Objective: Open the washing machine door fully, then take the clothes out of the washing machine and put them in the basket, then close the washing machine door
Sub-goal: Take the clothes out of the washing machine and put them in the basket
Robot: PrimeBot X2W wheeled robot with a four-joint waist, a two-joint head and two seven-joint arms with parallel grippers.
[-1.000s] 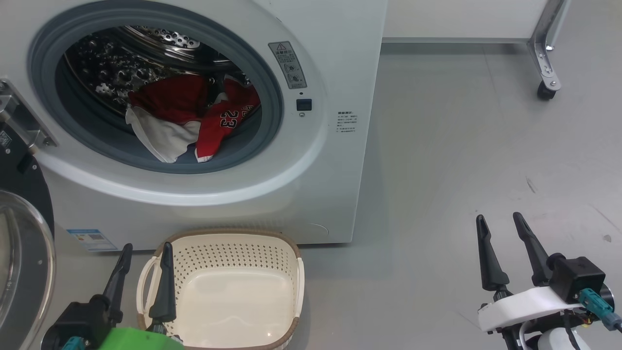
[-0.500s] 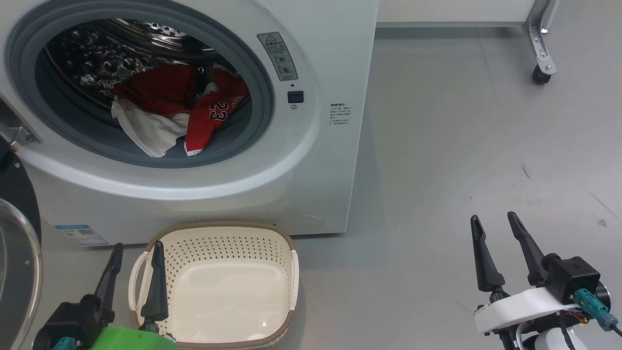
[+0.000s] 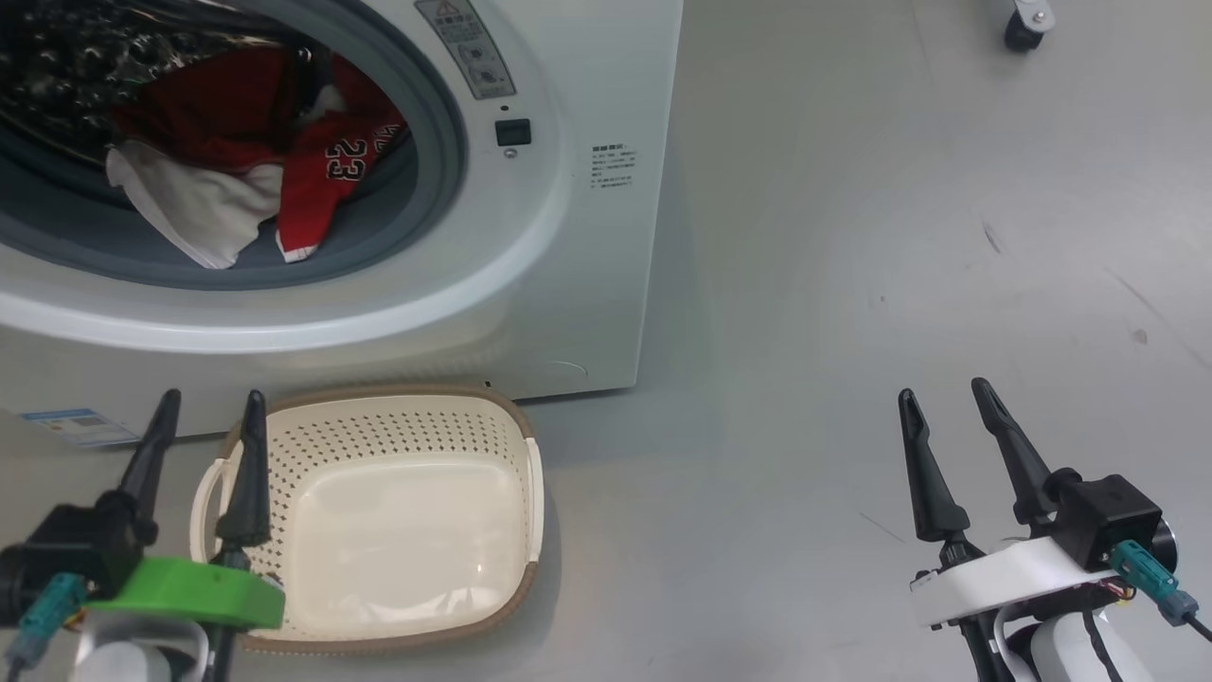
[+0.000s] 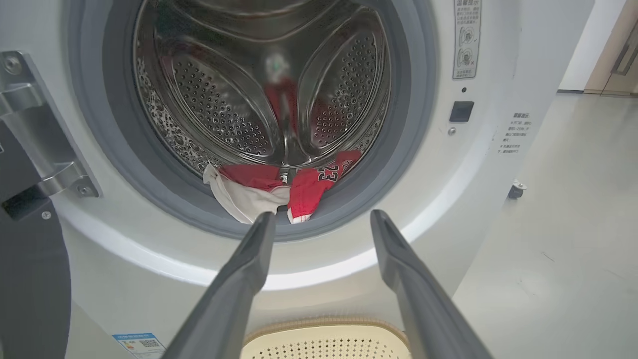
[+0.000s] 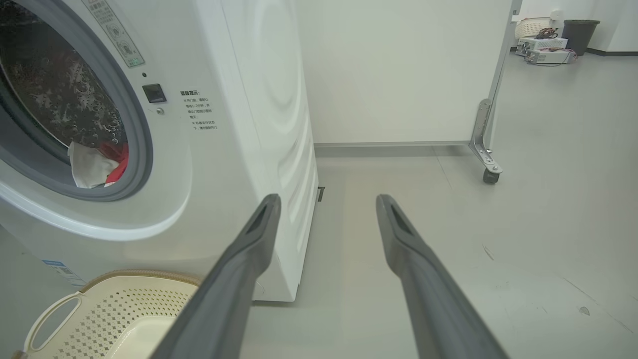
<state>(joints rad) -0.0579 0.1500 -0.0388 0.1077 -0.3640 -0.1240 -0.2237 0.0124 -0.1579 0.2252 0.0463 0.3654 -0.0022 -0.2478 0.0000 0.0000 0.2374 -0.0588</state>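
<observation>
The washing machine (image 3: 568, 237) stands at the upper left with its drum mouth uncovered. The clothes (image 3: 237, 161), red with a white panel and a printed number, lie at the drum's front lip and also show as clothes (image 4: 279, 187) and clothes (image 5: 97, 162). The washing machine door (image 4: 30, 279) hangs swung out at the left on a metal hinge (image 4: 40, 139). The basket (image 3: 379, 431) sits empty on the floor below the drum. My left gripper (image 3: 212, 398) is open over the basket's left handle, aimed at the drum (image 4: 321, 217). My right gripper (image 3: 943, 388) is open over bare floor to the right.
Grey floor stretches right of the machine. A metal leg with a caster (image 5: 486, 159) stands at the far right under a white panel. The machine's right side wall (image 5: 279, 124) lies just left of my right fingers. A bin and boxes (image 5: 548, 35) sit far back.
The head camera has shifted, so machine and basket slid left and up in the picture. Both grippers stay open and empty, and the clothes lie as before.
</observation>
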